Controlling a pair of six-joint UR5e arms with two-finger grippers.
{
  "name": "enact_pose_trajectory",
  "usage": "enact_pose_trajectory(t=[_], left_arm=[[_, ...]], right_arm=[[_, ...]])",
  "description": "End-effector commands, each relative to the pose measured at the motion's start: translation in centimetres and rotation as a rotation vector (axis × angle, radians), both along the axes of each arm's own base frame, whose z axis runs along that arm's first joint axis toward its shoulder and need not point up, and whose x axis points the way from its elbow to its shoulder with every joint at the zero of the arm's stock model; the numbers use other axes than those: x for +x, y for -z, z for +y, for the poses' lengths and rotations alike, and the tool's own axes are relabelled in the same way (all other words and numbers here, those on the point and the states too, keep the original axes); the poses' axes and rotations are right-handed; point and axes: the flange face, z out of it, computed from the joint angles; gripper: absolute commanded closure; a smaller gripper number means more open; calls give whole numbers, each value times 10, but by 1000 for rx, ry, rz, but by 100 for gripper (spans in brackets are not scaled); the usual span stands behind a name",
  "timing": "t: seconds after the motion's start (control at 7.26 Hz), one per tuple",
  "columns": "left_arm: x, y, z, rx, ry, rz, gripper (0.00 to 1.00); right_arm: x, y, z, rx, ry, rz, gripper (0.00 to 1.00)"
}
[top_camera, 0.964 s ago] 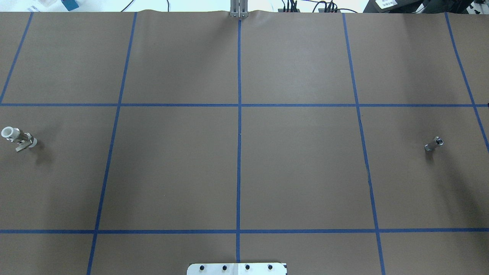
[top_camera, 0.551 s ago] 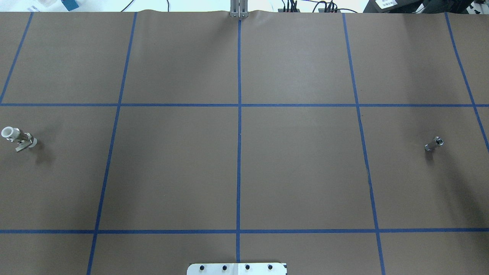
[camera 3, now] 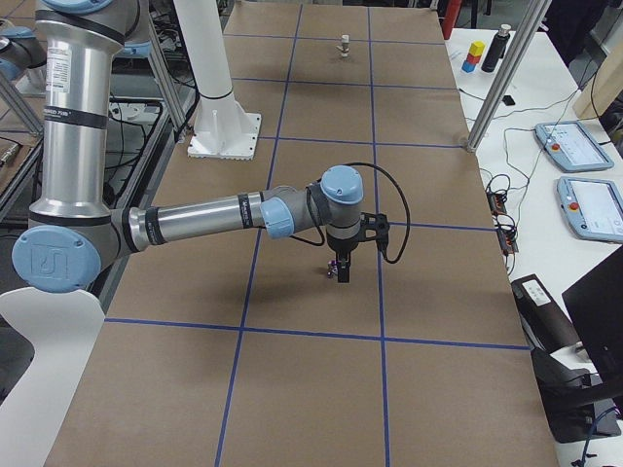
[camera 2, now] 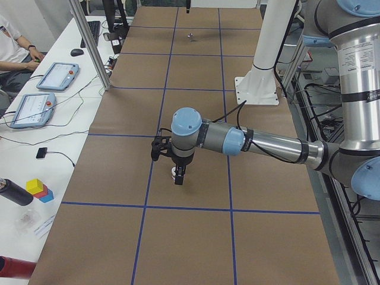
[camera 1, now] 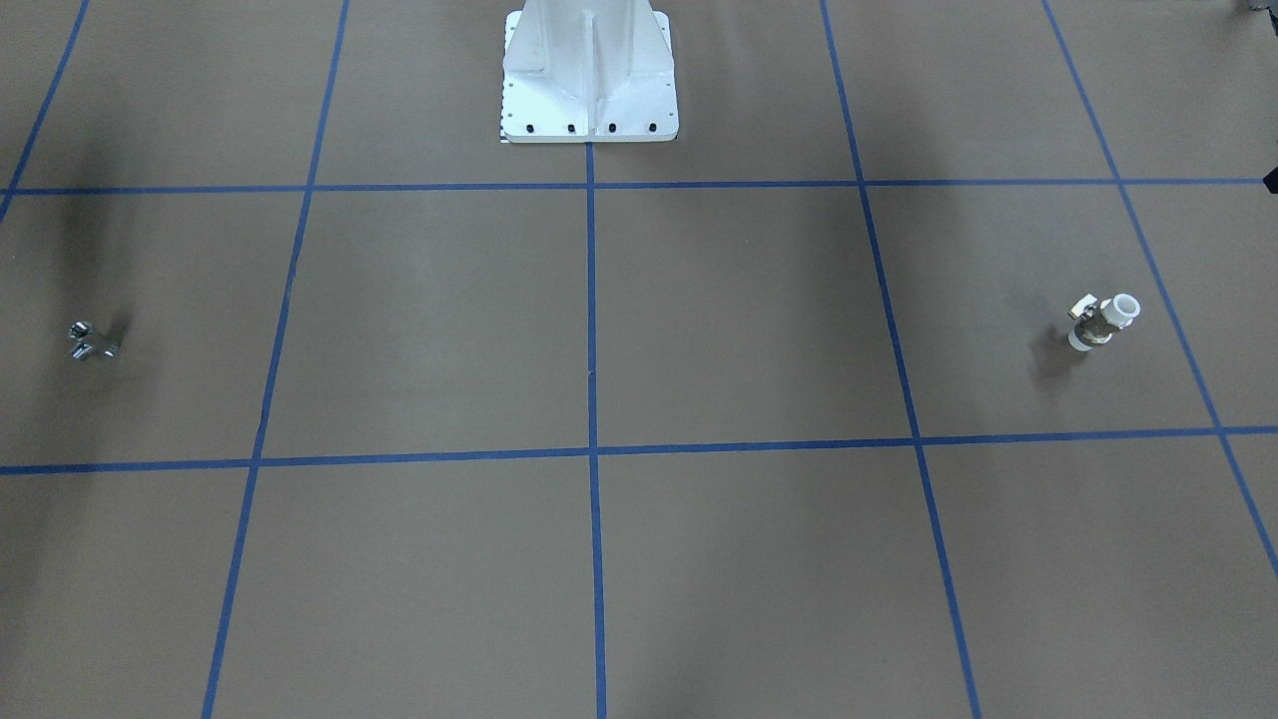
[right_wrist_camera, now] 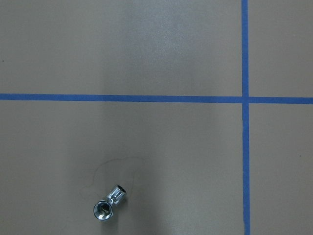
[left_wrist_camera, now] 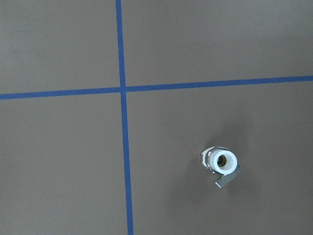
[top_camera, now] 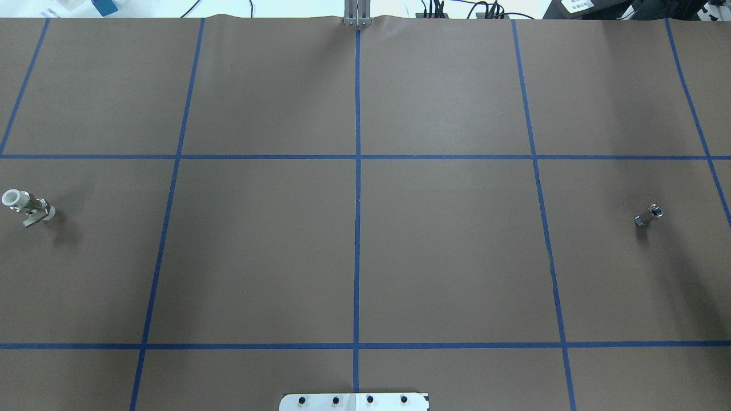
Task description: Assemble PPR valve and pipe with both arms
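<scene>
The PPR valve (top_camera: 28,206), with white ringed ends and a metal lever, stands at the table's far left in the overhead view and on the right in the front view (camera 1: 1101,322). It stands upright, low and right of centre in the left wrist view (left_wrist_camera: 221,164). The pipe (top_camera: 649,216), a small chrome fitting, lies at the far right and shows low in the right wrist view (right_wrist_camera: 108,203). In the exterior left view my left gripper (camera 2: 178,177) hangs over the valve. In the exterior right view my right gripper (camera 3: 343,270) hangs over the pipe (camera 3: 333,265). I cannot tell whether either is open or shut.
The brown table cover (top_camera: 445,251) carries a grid of blue tape lines. The white robot base (camera 1: 589,75) stands at the middle of the robot's edge. A side table with tablets (camera 2: 56,74), coloured blocks (camera 2: 37,187) and an aluminium post (camera 2: 89,44) runs along the far side.
</scene>
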Motion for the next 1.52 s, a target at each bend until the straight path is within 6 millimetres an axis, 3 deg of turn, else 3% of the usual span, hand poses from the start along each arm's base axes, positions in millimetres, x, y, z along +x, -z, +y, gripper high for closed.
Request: enact_pose_trajectory(t=[0.0, 0.14, 0.28, 0.41, 0.55, 0.83, 0.96, 1.38], left_arm=[[8, 8, -2, 12, -17, 40, 0], [23, 14, -13, -9, -19, 40, 0], [71, 36, -34, -65, -25, 44, 1], [96, 35, -36, -68, -29, -12, 0], [112, 25, -44, -36, -49, -35, 0], [132, -18, -76, -10, -65, -27, 0], [155, -25, -79, -5, -103, -26, 1], [185, -32, -70, 26, -138, -108, 1]], right_arm=[[-3, 2, 1, -10, 11, -34, 0], [-6, 1, 2, -24, 17, -54, 0], [-10, 3, 1, -8, 30, -61, 0], [-35, 3, 3, 15, 84, -62, 0], [-44, 0, 3, 25, 103, -60, 0], [-53, 2, 4, 31, 123, -67, 0], [-57, 6, 1, 32, 120, -70, 0], [-67, 17, -6, 3, 90, -80, 0]])
